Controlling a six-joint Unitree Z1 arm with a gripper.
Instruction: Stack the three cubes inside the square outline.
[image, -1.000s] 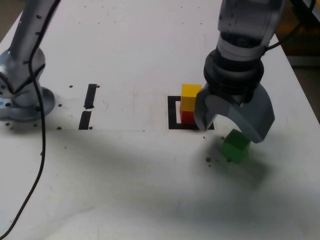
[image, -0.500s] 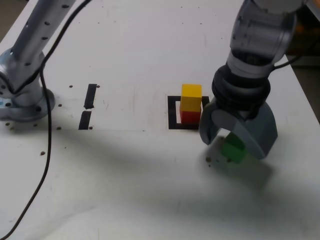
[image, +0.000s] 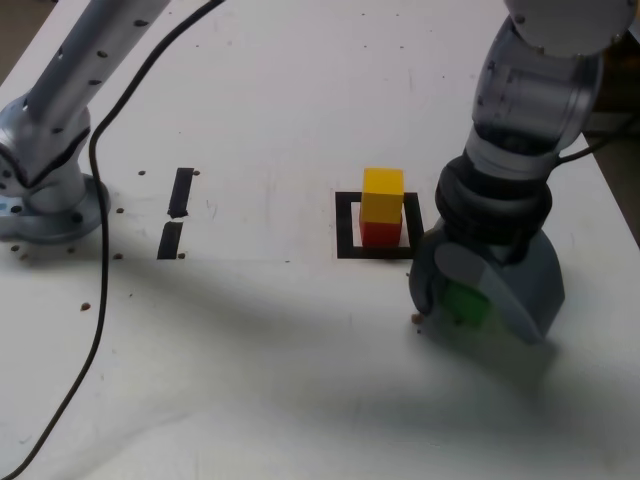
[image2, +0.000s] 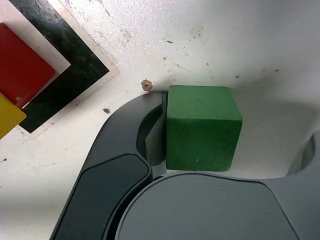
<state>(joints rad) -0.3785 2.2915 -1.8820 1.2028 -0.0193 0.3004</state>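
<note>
Finding: the pincer (image: 470, 305) stands at the lower right of the exterior view, lowered to the tabletop (image: 270, 90) with the green cube (image: 468, 301) between its jaws. The jaws are spread wide. In the wrist view one dark jaw lies against, or just beside, one side face of the green cube (image2: 202, 127); a gap shows between the cube's other side and the far jaw at the frame's right edge. I judge the cube straddled but not yet clamped.

Governing relation: the cube sits directly inside the jaw opening, near the palm. It has no long axis to speak of, being near equal on all sides. Its faces appear roughly square to the near jaw, so closing should meet flat faces rather than corners.

Destination: the square outline (image: 346, 225) lies at centre frame in the exterior view, just up and to the left of the pincer. Inside it the red cube (image: 380, 234) sits on the tabletop with the yellow cube (image: 383, 194) stacked on it. Two of three are placed; the green cube is outside the outline, near its lower right corner.

Other items: two short black strips (image: 176, 212) at left centre and the arm's base (image: 45, 190) at far left.

Markings: no brand, label or legible writing observed in either view.
</note>
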